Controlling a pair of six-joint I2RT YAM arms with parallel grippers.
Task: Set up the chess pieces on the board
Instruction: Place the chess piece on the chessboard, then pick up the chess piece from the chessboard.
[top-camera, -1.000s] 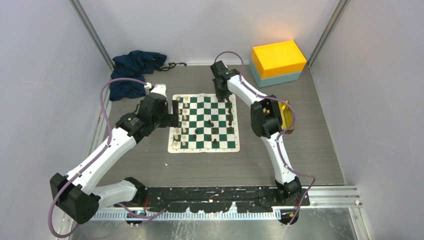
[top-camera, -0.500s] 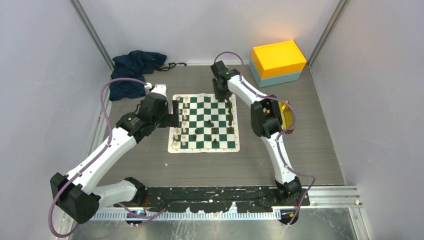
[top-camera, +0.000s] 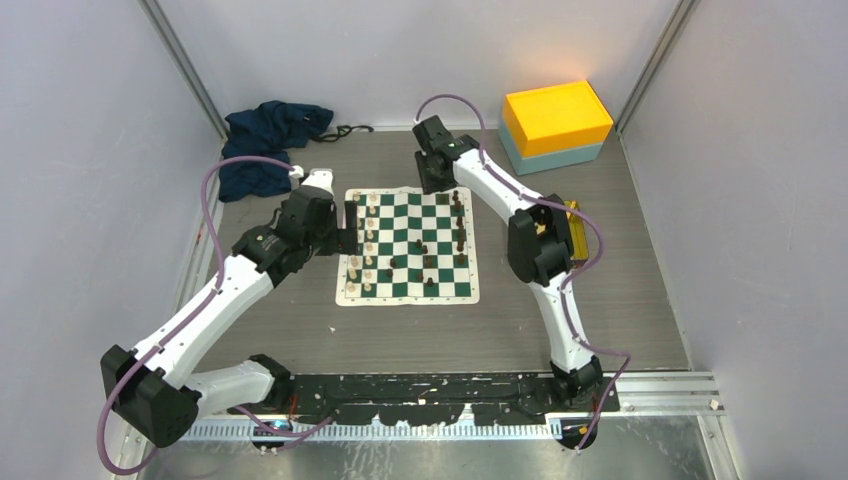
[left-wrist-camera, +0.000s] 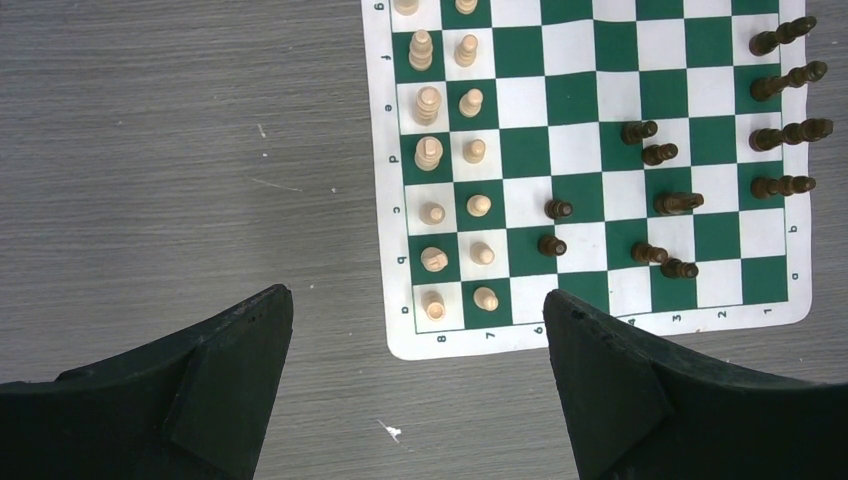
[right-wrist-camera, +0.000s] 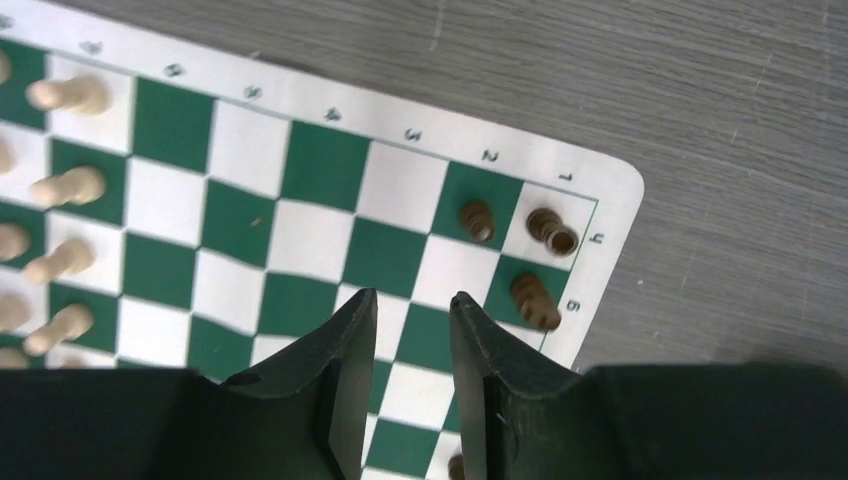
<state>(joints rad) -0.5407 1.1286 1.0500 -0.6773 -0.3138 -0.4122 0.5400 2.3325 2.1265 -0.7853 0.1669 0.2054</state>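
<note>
Orange-teal box (top-camera: 556, 125), blue cloth (top-camera: 265, 145) beyond board (top-camera: 405, 298)

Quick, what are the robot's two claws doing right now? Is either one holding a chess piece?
Left gripper: open wide, holding nothing.
Right gripper: open a little, holding nothing.

You work in a robot lab cell: plain pale walls (top-camera: 90, 150), metal corner posts (top-camera: 188, 75), arms (top-camera: 215, 300) bolted to a bottom-edge rail (top-camera: 440, 385).
</note>
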